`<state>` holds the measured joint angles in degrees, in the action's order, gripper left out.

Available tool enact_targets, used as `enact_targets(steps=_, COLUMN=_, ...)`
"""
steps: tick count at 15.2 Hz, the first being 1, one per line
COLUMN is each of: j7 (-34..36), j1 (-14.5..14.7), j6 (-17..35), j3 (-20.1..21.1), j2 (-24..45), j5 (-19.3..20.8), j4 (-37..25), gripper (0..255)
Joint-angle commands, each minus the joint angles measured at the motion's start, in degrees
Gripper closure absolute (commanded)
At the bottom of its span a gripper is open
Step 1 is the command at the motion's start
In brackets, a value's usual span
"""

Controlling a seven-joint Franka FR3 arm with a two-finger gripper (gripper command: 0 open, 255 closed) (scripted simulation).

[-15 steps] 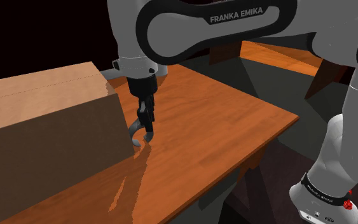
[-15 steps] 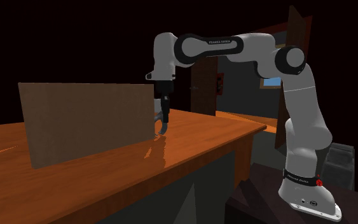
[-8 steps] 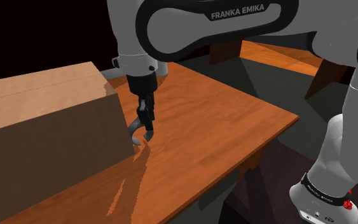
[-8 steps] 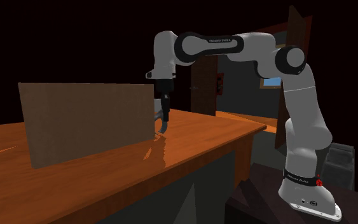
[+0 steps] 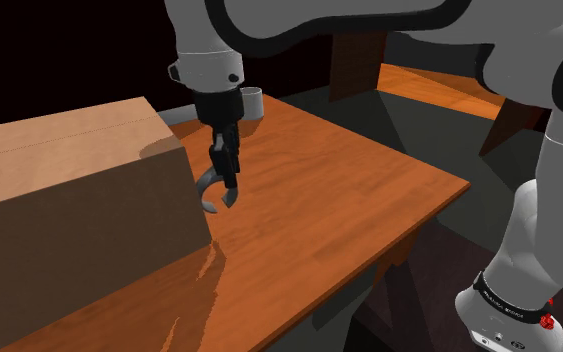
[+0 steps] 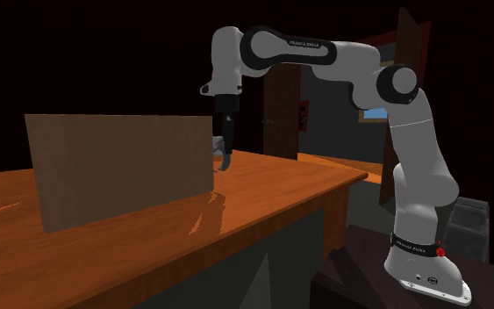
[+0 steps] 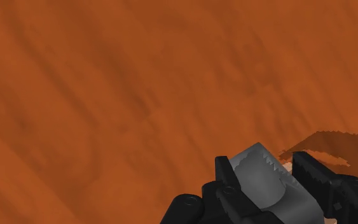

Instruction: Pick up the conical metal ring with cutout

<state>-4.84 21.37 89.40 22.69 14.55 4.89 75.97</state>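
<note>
A grey ring with a cutout hangs above the orange wooden table, right beside the corner of a brown box. My black gripper is shut on the ring and holds it clear of the tabletop. In the second exterior view the gripper hangs just off the box's right end with the ring in it. The wrist view has the grey ring clasped between the two fingers, with bare table far below.
The brown box takes up the table's side toward the shoulder view's left. A small grey cup-like thing stands behind the hand. The table's edge drops off toward the stand; dim dark surroundings lie beyond.
The gripper has risen with the ring in it, lifting it off the table and a little toward the back. Its shadow on the wood has dropped away.
</note>
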Motion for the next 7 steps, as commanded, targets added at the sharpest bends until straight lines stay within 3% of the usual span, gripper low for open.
enact_targets(steps=1, j7=0.1, j1=0.2, j6=-1.8, j3=0.0, j2=0.5, j5=0.2, j4=-2.2, gripper=255)
enact_targets(steps=7, j7=0.3, j1=1.0, j6=-5.8, j3=0.1, j2=2.1, j5=0.8, j4=-7.8, gripper=255)
